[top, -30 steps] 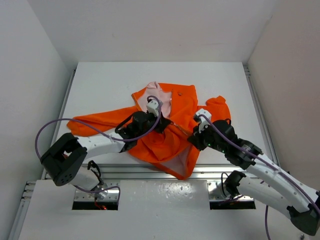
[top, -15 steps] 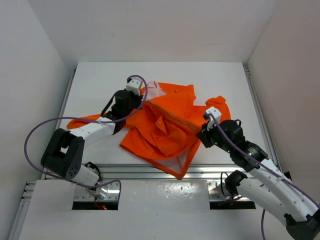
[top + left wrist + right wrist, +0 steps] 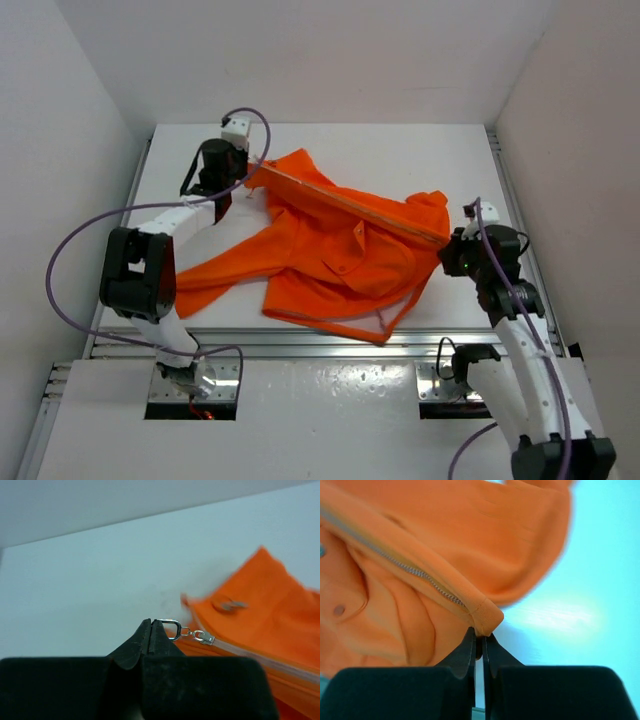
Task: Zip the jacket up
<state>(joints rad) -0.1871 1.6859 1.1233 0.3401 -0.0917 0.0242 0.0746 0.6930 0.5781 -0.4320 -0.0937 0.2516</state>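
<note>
Left hand [image 3: 151, 630] pinches zipper pull [image 3: 170, 628]; right hand [image 3: 479, 642] clamps jacket [image 3: 445, 540].

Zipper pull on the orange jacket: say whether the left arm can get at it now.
Yes, it seems so: the left gripper is shut on the small silver metal zipper pull of the bright orange fabric jacket, with nothing in between.

Jacket [image 3: 340, 250] spans the table [image 3: 400, 150]; far side open.
</note>
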